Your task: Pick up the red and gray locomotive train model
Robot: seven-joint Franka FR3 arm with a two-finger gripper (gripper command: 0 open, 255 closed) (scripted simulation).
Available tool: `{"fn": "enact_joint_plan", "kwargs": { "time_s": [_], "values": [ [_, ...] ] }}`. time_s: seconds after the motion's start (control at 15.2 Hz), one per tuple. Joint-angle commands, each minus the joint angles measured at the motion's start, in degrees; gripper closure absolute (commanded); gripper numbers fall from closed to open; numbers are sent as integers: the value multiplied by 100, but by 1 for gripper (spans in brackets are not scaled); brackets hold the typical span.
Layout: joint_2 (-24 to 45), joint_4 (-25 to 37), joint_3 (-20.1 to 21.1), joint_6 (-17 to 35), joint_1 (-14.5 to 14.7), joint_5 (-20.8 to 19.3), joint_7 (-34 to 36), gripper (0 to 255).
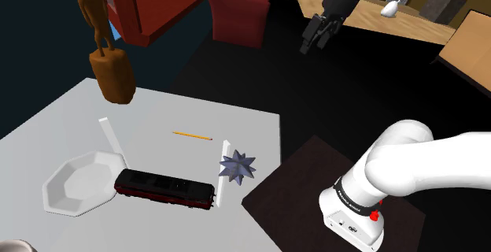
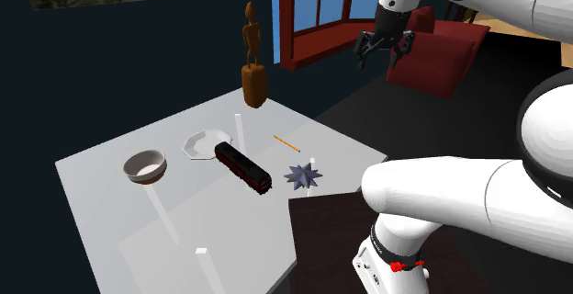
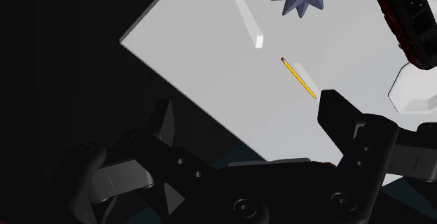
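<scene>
High up, well apart from the table (image 1: 197, 116), the gripper (image 1: 315, 43) had its fingers spread wide and empty, and the train (image 1: 165, 187) lay untouched on it beside the plate (image 1: 79, 181), so the pickup was not yet begun.

- Locomotive (image 1: 165, 187): a long, narrow model with a dark, near-black body and roof. A red band runs along its lower side and shows at the ends.
- Pose: it lies lengthwise on the white table (image 1: 181, 113), upright on its underside and not tipped, standing free.
- Position: it sits between the white octagonal plate (image 1: 57, 189) and the blue spiky star (image 1: 237, 166). One end is just beside the plate's rim; the other is near the star but apart from it.
</scene>
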Motion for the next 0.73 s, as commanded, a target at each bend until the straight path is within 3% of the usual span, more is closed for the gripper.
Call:
{"fn": "enact_joint_plan", "kwargs": {
  "time_s": [0.0, 0.66],
  "values": [
    [0, 0, 0, 0, 0, 0, 0, 0],
    [1444, -37, 689, 1097, 500, 284, 191, 0]
  ]
}}
